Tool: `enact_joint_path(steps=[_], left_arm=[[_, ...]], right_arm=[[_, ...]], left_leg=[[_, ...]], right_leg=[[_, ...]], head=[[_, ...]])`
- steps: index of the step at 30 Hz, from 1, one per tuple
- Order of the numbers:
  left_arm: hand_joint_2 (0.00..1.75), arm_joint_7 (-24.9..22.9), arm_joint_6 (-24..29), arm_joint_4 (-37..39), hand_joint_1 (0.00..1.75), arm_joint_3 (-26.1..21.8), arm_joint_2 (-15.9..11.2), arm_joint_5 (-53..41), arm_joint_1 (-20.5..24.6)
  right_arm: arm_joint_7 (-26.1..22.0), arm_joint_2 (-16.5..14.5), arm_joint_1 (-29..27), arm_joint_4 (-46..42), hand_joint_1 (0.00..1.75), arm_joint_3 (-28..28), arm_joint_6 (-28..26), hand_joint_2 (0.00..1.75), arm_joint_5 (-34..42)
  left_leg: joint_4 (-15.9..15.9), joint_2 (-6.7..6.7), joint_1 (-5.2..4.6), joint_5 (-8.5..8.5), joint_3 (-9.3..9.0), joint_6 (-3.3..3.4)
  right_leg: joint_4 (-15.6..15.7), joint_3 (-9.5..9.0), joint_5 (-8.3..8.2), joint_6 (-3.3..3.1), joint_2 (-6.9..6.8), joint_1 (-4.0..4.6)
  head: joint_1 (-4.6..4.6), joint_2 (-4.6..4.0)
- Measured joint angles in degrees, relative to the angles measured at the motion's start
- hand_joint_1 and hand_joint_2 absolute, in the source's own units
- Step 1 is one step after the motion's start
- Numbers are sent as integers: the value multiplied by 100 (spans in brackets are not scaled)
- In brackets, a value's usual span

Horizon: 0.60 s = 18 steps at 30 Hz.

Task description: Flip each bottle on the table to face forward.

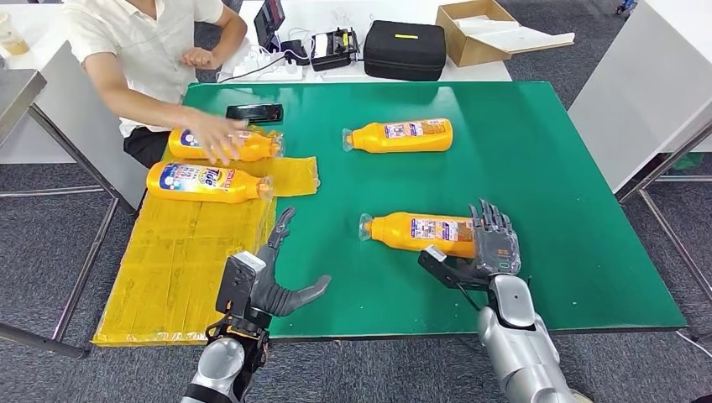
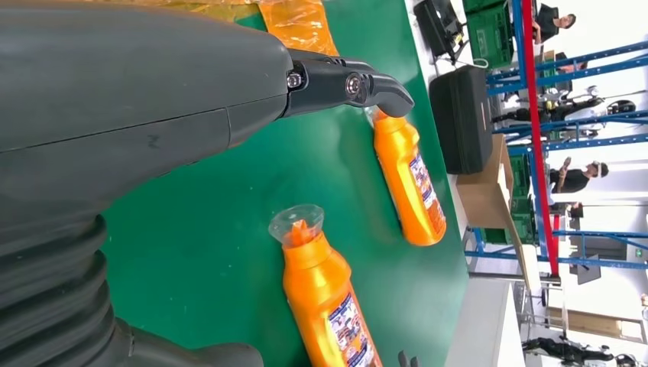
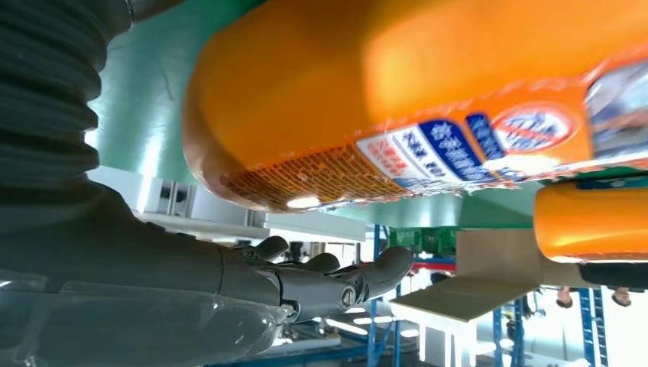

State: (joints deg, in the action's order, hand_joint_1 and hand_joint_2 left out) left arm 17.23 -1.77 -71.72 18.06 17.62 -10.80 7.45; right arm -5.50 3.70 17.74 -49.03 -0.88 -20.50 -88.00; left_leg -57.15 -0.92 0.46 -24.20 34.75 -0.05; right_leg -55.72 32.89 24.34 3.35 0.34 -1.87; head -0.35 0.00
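Observation:
Four orange bottles lie on their sides on the green table [image 1: 546, 168]. The near bottle [image 1: 417, 231] [image 2: 330, 306] [image 3: 397, 99] shows its small-print label upward, cap toward the left. My right hand [image 1: 494, 245] is at its base end with fingers [image 3: 328, 283] straight and spread, gripping nothing. A second bottle [image 1: 401, 135] [image 2: 409, 183] lies farther back. Two more bottles [image 1: 204, 181] show their large blue labels on a yellow sheet [image 1: 185, 252]. My left hand [image 1: 270, 281] hovers open over the table's front edge, its finger [image 2: 344, 84] pointing toward the far bottle.
A person sits at the back left with one hand on the rear labelled bottle [image 1: 250, 146]. A black phone [image 1: 254, 112] lies near that hand. A black case [image 1: 405, 49] and a cardboard box [image 1: 483, 29] stand beyond the table's far edge. The yellow sheet hangs over the left edge.

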Motion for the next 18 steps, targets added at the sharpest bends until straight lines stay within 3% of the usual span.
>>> enact_joint_path(steps=[8,18], left_arm=[[175,1,-16,68,0,8,0,-3,17],[175,13,-26,198,0,16,0,81,45]], right_arm=[[-405,19,192,422,0,-168,-14,175,343],[-520,8,389,864,0,-194,-119,175,351]], left_leg=[[-1,1,0,0,-8,0],[0,3,1,0,-17,1]], right_leg=[[0,-4,-1,0,2,0],[1,-10,-3,1,3,1]], head=[[0,0],[0,0]])
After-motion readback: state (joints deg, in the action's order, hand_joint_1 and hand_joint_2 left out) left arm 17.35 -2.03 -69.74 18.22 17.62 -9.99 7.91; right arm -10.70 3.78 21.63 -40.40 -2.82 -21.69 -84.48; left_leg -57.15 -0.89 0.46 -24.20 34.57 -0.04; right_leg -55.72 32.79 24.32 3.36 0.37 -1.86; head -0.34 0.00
